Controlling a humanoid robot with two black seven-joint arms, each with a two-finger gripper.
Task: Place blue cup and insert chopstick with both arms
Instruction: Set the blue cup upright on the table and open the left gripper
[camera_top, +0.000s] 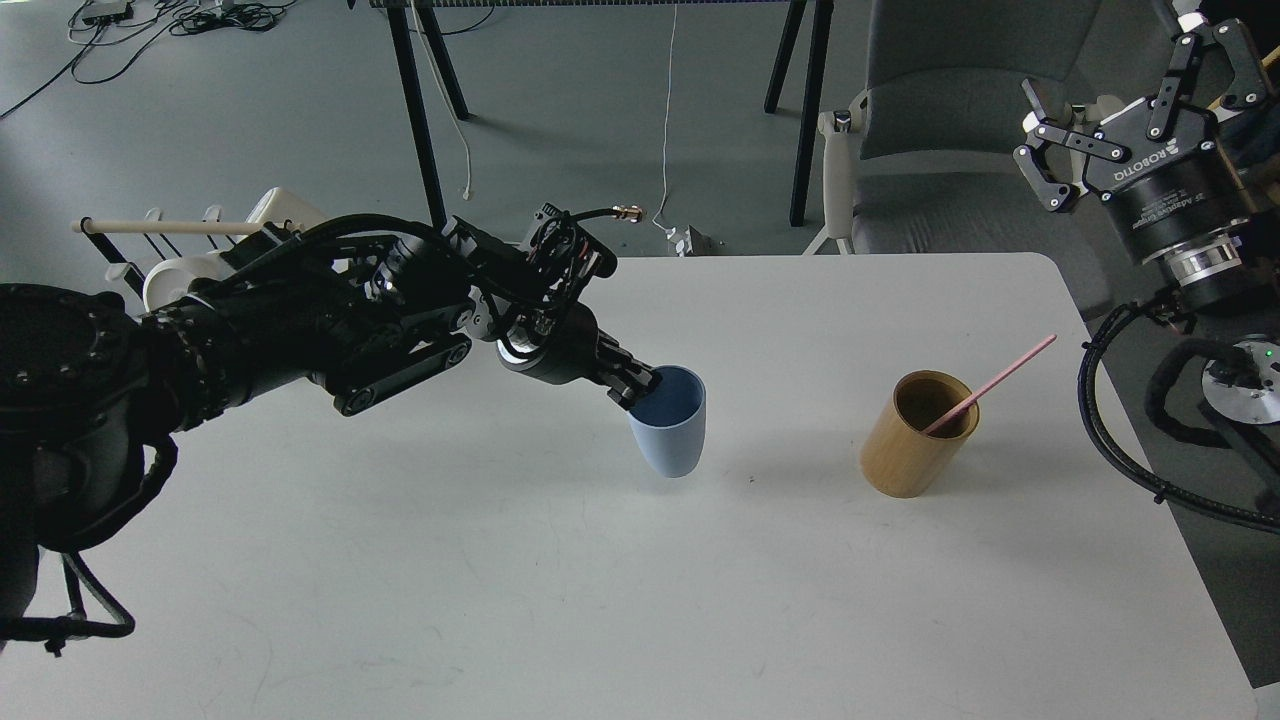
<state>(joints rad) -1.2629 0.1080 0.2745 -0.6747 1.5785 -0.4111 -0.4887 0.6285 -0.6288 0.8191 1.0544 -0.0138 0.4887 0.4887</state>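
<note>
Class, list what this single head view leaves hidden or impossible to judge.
- Left gripper fingertips: dark, bunched on the pale-blue tapered cup rim, one masked by the wall.
- Thin pink chopstick lower end: inside the tan bamboo cylinder.
- Cup base touching the white table: unclear.
- Right gripper: partly cut off.

The right gripper (1130, 105) carries the white brand name "ROBOTIQ" on its black body. Just below that name on the same body runs a smaller white line, too small to read.
</note>
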